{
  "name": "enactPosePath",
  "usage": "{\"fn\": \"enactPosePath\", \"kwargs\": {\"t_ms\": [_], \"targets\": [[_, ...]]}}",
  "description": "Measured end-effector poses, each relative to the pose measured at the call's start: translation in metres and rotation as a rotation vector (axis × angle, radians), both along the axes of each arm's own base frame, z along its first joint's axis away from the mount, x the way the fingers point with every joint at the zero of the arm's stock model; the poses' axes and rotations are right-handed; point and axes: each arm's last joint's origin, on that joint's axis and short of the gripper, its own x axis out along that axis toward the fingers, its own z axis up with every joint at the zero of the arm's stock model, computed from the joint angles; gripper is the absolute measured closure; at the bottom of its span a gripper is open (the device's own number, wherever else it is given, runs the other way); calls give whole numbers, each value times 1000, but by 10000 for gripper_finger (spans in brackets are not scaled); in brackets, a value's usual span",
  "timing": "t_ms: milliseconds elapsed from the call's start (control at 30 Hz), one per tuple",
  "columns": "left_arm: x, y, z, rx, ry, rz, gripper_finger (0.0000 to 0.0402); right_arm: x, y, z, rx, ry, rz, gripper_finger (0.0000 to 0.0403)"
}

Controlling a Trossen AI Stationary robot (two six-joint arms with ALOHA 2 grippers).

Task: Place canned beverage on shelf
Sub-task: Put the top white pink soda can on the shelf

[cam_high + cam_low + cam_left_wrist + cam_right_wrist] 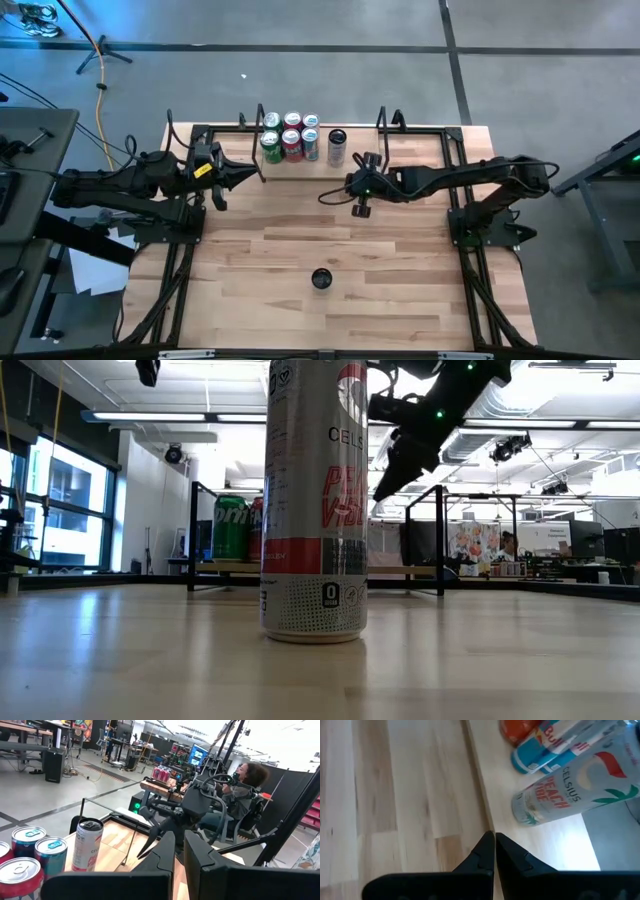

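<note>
One slim can [321,279] stands upright alone near the front of the desk [400,300], well apart from both arms, evidently awaiting transfer. Farther back, the left gripper [243,174] and right gripper [352,183] hover with fingers closed and empty. Behind them, the shelf [420,150] carries a cluster of cans [290,138] and a white can [336,147] beside it, leaving its right portion free.

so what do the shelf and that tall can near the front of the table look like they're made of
Shelf: pale wood board, matte with visible grain, between thin black uprights that look like metal wire. Tall can: probably aluminium, with a silvery printed wrap and a slight sheen.
</note>
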Motion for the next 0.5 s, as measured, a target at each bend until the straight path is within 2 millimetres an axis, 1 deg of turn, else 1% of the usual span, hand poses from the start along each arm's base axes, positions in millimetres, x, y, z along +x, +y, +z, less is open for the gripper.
{"fn": "enactPosePath", "kwargs": {"t_ms": [100,267,367,500], "targets": [[0,0,0,0,0,-6,398,1,-3,1,2,-16,-2,403],[0,0,0,0,0,-7,398,6,-11,6,-67,-44,58,403],[0,0,0,0,0,-8,398,7,-19,8,-68,-83,39,403],[0,0,0,0,0,-8,398,7,-27,8,-40,-92,46,403]]}}
